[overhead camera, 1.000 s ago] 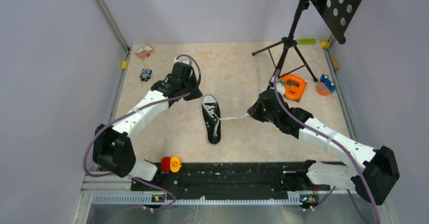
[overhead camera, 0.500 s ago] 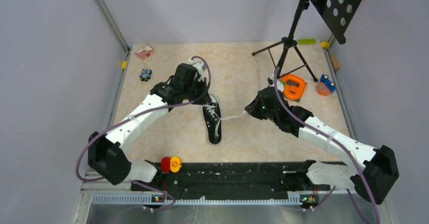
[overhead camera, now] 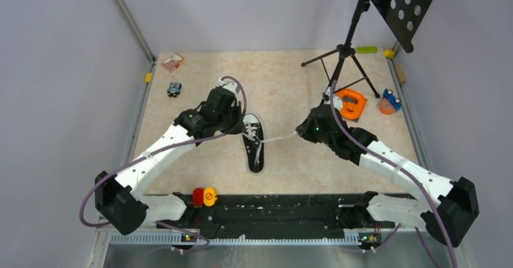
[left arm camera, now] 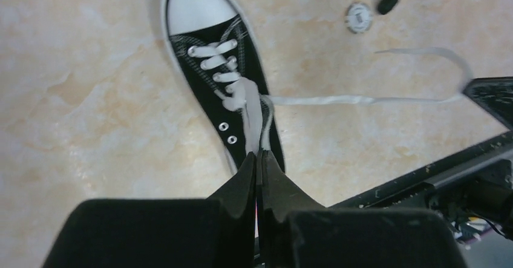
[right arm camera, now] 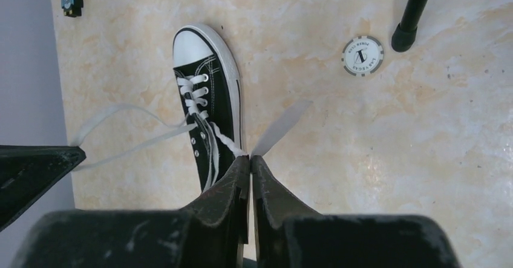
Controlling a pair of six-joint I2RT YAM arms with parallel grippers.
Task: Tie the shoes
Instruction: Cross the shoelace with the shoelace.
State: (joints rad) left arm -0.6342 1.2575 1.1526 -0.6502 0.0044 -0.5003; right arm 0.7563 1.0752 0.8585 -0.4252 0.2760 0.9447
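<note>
Left arm has swung in toward centre over the last second, putting the left end effector point(overhead camera: 240, 121) at the toe end of the shoe point(overhead camera: 254, 153); the right arm barely shifted. Shoe lies mid-desk point(overhead camera: 193, 153), toe away from the bases, with the left end effector pinched shut on one lace point(left arm camera: 250, 123) and the right end effector point(overhead camera: 300, 132) shut on the other lace point(overhead camera: 279, 139), drawn taut sideways. Looks like first-knot stage; next move likely lets go of the laces.

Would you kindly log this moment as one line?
left pincer: shut on one lace | right pincer: shut on other lace | sneaker: on table, no bow
</note>
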